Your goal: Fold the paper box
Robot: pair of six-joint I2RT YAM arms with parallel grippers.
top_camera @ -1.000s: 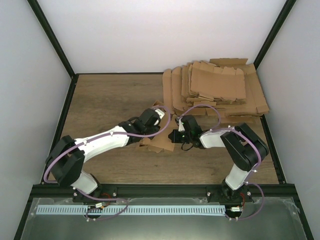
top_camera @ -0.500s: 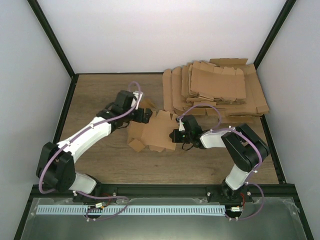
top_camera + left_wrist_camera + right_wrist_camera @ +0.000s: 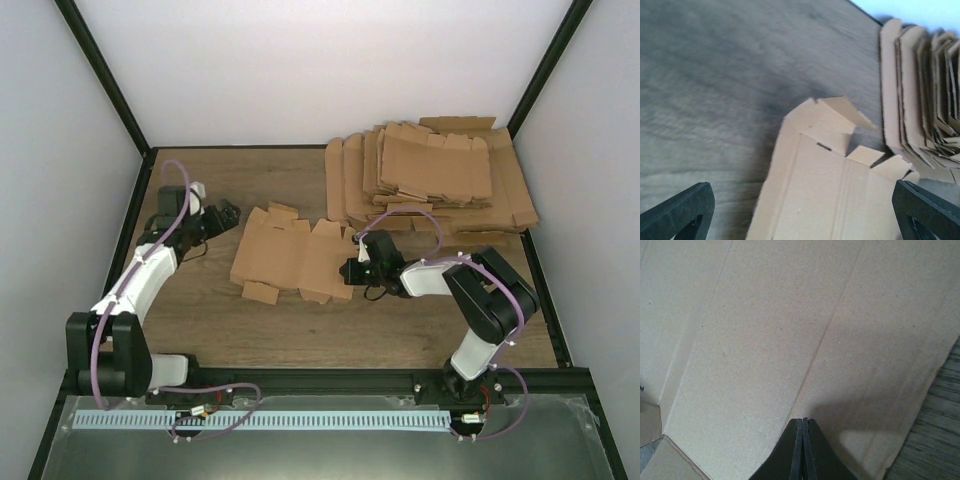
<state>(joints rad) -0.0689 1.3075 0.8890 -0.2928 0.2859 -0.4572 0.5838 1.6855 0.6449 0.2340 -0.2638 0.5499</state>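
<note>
Top external view: the paper box (image 3: 285, 258) lay opened out as a flat creased sheet on the wooden table (image 3: 250, 335), about midway across, with small flaps sticking out along its near and far edges. The left gripper (image 3: 225, 213) sat to the left of the sheet, apart from it, with its jaws spread wide and nothing between them. The right gripper (image 3: 350, 270) was at the sheet's right edge, its jaws together. A pile of flat cardboard blanks (image 3: 440, 175) lay at the far right of the table, and its near-left edge came close to the sheet's far-right corner.

Left wrist view: both black fingers (image 3: 680, 215) stood far apart at the bottom corners and held nothing. The sheet's left end, with its folded-up flaps (image 3: 835, 112), lay ahead on the table between them. The stacked edges of the pile showed at the upper right.

Right wrist view: the two fingers met in a single closed point low in the middle, with no card between them. That point sat over the sheet's plain surface, near its right edge, beside a long crease (image 3: 825, 335). Whether it pressed on the card could not be told.
</note>
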